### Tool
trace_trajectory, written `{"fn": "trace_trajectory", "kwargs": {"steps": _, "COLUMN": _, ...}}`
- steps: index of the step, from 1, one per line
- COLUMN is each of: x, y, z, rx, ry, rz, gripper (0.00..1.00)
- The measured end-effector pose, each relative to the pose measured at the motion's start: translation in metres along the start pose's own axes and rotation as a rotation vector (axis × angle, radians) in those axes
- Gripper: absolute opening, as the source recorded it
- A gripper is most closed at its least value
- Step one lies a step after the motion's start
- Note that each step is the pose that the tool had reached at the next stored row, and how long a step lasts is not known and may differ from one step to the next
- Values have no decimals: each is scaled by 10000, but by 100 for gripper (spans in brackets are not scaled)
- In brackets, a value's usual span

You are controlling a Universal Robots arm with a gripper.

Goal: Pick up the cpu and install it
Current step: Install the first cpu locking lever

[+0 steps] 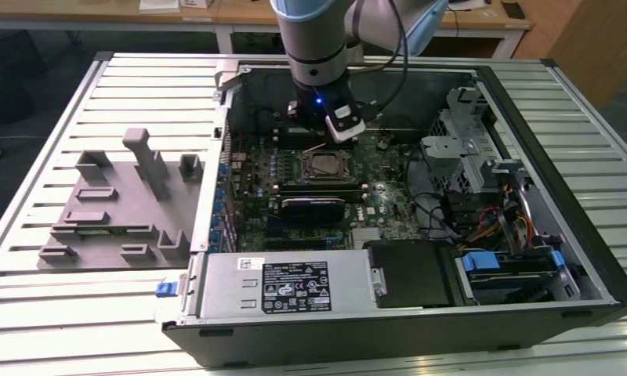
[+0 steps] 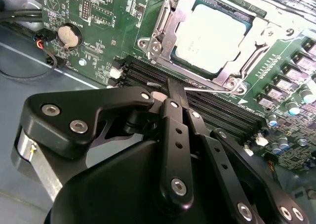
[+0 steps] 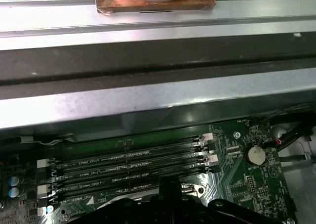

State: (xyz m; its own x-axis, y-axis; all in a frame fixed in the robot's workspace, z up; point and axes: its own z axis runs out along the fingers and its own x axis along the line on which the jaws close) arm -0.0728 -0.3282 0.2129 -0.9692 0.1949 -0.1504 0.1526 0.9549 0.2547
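I see the gripper (image 2: 170,89) with its fingers pressed together and nothing between them, tips above the memory slots (image 2: 207,110). The cpu (image 2: 211,32) lies seated in the motherboard socket (image 2: 160,33), silvery plate up, ringed by the metal frame. In the exterior view the gripper hangs at about 12 o'clock from the cpu, just beside it. The power supply (image 1: 282,286) lies at 6 o'clock. The grey fixture tray (image 1: 104,211) sits at 9 o'clock, outside the computer case (image 1: 564,235).
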Motion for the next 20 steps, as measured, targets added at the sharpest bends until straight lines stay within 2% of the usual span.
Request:
{"fn": "trace_trajectory", "kwargs": {"steps": 6, "x": 43, "y": -13, "z": 22, "rx": 5, "ry": -146, "rz": 142, "gripper": 11}}
{"fn": "trace_trajectory", "kwargs": {"steps": 11, "x": 63, "y": -18, "z": 38, "rx": 64, "ry": -307, "rz": 549, "gripper": 11}}
{"fn": "trace_trajectory", "kwargs": {"steps": 20, "x": 157, "y": -9, "z": 44, "rx": 104, "ry": -472, "rz": 890, "gripper": 11}}
